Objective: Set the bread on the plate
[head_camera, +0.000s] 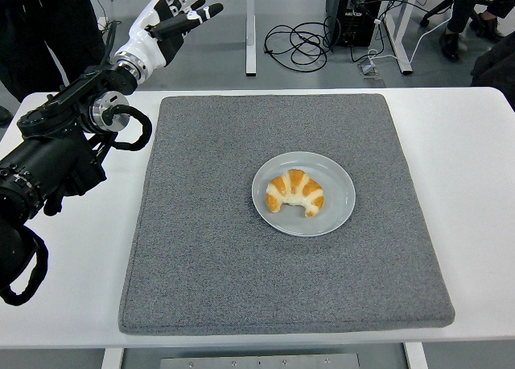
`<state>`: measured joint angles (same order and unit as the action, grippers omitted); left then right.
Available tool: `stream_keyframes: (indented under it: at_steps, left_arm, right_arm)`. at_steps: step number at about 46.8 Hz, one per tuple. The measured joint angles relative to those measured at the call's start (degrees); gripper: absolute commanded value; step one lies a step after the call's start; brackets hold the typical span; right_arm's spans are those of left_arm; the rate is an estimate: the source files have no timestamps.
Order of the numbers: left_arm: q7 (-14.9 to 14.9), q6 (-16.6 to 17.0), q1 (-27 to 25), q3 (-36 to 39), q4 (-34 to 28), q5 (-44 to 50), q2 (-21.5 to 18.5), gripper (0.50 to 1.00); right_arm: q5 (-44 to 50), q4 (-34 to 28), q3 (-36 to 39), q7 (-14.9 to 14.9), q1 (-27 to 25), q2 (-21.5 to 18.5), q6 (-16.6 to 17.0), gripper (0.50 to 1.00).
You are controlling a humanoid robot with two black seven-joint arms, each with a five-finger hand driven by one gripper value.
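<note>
Left hand [173, 14] of my black-and-white arm hangs above the white table's [64, 248] far left corner, fingers spread, holding nothing. From the head view, the golden striped croissant [294, 193] already lies on the round pale-blue plate [338, 194], mid grey felt mat [209, 256]. I judge placing done; I'd draw the arm clear, well above the plate.

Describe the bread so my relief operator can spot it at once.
Find the grey mat covering most of the white table. Slightly right of the mat's middle sits a round pale blue plate. The bread lies on the plate's left half: a golden, crescent-shaped croissant with pale stripes, the only food in view.
</note>
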<state>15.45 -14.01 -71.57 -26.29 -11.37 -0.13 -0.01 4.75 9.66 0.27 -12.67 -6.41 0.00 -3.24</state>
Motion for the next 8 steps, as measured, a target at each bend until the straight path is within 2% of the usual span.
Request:
stream_keyframes:
  at_steps: [8]
  left_arm:
    - [-0.16, 0.89, 0.55, 0.0, 0.38, 0.0, 0.01, 0.974]
  right_arm:
    - [0.0, -0.04, 0.12, -0.07, 0.05, 0.0, -0.12, 1.0]
